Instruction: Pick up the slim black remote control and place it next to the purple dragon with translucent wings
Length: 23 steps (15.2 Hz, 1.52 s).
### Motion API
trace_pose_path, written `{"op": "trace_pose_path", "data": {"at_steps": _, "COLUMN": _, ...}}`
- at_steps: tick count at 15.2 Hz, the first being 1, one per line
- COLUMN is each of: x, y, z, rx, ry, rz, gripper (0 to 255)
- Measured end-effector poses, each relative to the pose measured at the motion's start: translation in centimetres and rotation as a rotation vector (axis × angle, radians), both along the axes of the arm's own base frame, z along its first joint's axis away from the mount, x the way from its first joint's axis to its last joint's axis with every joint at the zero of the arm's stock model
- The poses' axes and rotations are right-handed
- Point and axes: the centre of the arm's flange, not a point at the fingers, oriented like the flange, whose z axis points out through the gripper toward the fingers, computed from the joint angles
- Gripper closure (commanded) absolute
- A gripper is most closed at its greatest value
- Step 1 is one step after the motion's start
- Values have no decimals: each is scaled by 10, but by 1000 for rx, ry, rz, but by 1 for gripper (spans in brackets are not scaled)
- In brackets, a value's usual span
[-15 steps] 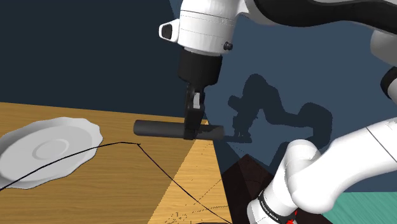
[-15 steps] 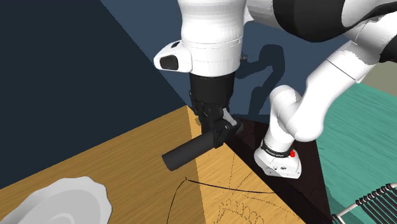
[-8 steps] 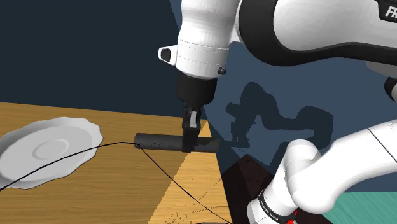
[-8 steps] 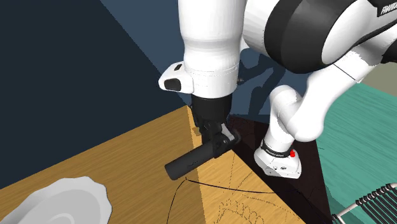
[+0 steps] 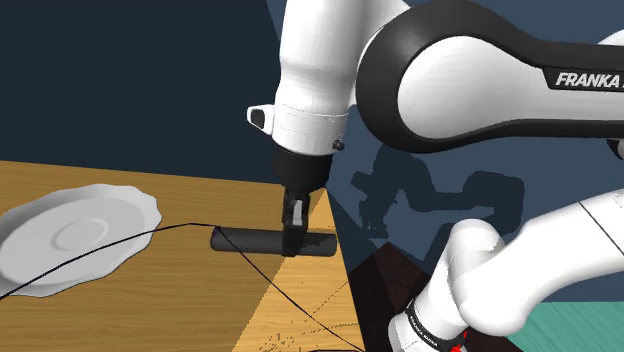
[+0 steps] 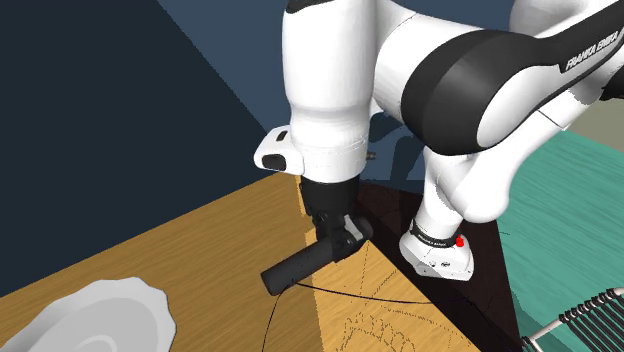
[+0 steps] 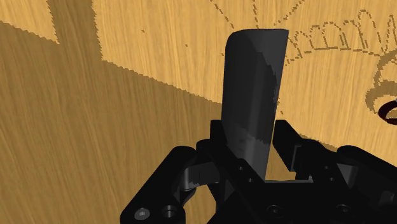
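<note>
My black gripper (image 5: 293, 232) is shut on the slim black remote (image 5: 250, 241), a long dark bar held level a little above the wooden table (image 5: 120, 300), near its far corner. From the second exterior view the remote (image 6: 300, 266) slants down out of the gripper (image 6: 343, 238) toward the table. In the wrist view the remote (image 7: 252, 102) stands up between the fingers (image 7: 289, 145), which clasp its lower end, with wood grain behind it. No purple dragon can be seen in these frames.
A white scalloped plate (image 5: 68, 236) lies on the table at the shoulder view's left. A thin dark line (image 5: 240, 255) curves across the wood. Dark blue walls rise behind the table corner. The arm's base (image 6: 436, 252) stands on a dark stand beside a teal floor.
The gripper has come down with the remote, from well above the table to just over it. The arm's upper links have swung lower into view. The plate has stayed put.
</note>
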Motion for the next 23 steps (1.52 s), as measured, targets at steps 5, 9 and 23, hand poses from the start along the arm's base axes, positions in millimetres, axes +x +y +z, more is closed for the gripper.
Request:
{"op": "trace_pose_path", "data": {"at_steps": 5, "x": -1, "y": 0, "z": -27, "rx": 0, "ry": 0, "rz": 0, "gripper": 255}}
{"op": "trace_pose_path", "data": {"at_steps": 9, "x": -1, "y": 0, "z": -48, "rx": 0, "ry": 0, "rz": 0, "gripper": 255}}
{"op": "trace_pose_path", "data": {"at_steps": 23, "x": -1, "y": 0, "z": -122, "rx": 0, "ry": 0, "rz": 0, "gripper": 255}}
